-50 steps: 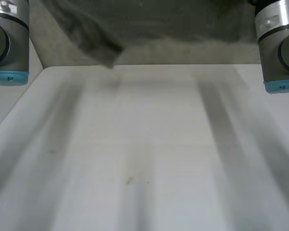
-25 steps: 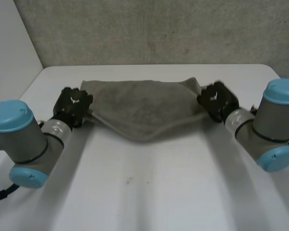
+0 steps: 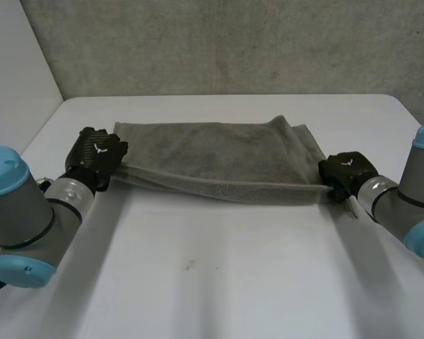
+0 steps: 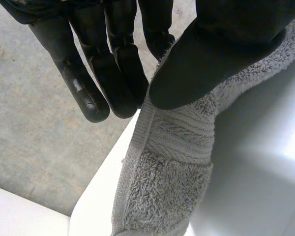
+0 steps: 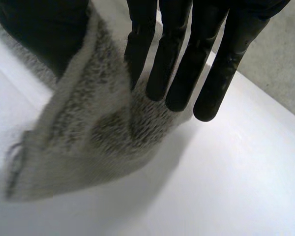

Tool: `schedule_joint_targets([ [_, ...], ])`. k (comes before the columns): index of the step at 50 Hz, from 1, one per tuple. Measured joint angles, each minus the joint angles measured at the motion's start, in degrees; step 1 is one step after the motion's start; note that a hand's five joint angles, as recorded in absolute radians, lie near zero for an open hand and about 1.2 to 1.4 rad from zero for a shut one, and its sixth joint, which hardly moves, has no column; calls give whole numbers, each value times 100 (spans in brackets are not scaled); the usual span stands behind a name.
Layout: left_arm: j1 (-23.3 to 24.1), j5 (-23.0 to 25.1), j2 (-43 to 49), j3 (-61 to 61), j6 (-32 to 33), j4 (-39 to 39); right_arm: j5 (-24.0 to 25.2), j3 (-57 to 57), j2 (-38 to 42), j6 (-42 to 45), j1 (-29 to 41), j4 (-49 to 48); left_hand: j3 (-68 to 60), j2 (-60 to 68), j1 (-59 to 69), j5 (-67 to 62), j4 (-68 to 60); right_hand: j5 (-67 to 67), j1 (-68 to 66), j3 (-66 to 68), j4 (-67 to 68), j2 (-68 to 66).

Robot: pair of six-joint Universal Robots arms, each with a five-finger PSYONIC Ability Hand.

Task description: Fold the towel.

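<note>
The white table (image 3: 233, 275) carries the grey towel (image 3: 219, 155) on its far half. It is drawn out into a long band between the left arm (image 3: 28, 212) and the right arm (image 3: 410, 205). Its near edge is pulled into an almost straight line and the rest lies flat behind it, short of the concrete wall (image 3: 233, 49).

The biggest risk, as we judge it, sits in that tension. If the arms pull further apart, the cloth can slip out of one grasp. If they close in unevenly, the band sags in the middle and the fold comes out skewed. The far edge lies not far from the table's back rim, so a carry in that direction could spill part of the towel over it.

Next, the hands. The left hand (image 3: 97, 157) grasps the towel's left end. In its wrist view the thumb (image 4: 221, 49) presses the woven border (image 4: 179, 135) against the fingers (image 4: 118, 69), and we read that as a firm pinch.

The right hand (image 3: 346, 171) grasps the right end, and here we worry more. Its fingers are nearly straight, and the cloth passes between them and the thumb with a loose flap hanging below. We judge this hold the shallower one, and a quick lift could let the pile slide out.

Smallest of all, the free corner (image 5: 19, 167) below the right hand dangles unheld. It could tuck under the fold and leave a crease.
</note>
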State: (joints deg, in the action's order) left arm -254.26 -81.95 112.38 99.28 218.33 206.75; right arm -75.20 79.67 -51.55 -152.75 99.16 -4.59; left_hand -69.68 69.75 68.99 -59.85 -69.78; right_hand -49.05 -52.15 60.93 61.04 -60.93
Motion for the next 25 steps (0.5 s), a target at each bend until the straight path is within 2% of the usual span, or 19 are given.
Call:
schedule_joint_targets([
  [3,26,-6,-3,50,12,-35,-2,169,-130,1,-103,7,0,0,0,0,0,-620,-342,623,644,-621],
  [8,31,-12,-58,162,39,-193,1,450,-466,60,-249,40,0,0,0,0,0,-659,-342,686,716,-663],
  [12,25,-21,-296,381,143,-782,51,815,-996,241,-369,271,0,0,0,0,0,-658,-342,686,717,-663],
  [14,15,-29,-463,499,259,-1213,89,966,-1249,430,-412,507,0,0,0,-1,0,-661,-342,686,717,-663],
  [16,-14,-43,-748,679,499,-1995,160,1154,-1590,877,-479,1013,0,0,0,-1,0,-661,-342,686,717,-663],
  [18,-26,-47,-853,739,592,-2281,181,1190,-1660,1002,-498,1145,0,0,0,-1,0,-666,-342,686,717,-663],
  [19,-69,-52,-1104,867,824,-3012,236,1341,-1936,1687,-616,1846,0,0,0,-1,0,-666,-342,686,717,-663],
  [21,-106,-50,-1286,941,983,-3524,264,1420,-2085,2204,-716,2352,0,0,0,-1,0,-666,-342,686,717,-663],
  [22,-153,-45,-1490,1012,1159,-4071,293,1486,-2229,2792,-835,2905,0,0,0,-1,0,-666,-342,686,718,-663],
  [25,-220,-34,-1748,1058,1383,-4621,328,1495,-2380,3467,-978,3523,-1,0,0,0,0,-666,-342,686,718,-668],
])
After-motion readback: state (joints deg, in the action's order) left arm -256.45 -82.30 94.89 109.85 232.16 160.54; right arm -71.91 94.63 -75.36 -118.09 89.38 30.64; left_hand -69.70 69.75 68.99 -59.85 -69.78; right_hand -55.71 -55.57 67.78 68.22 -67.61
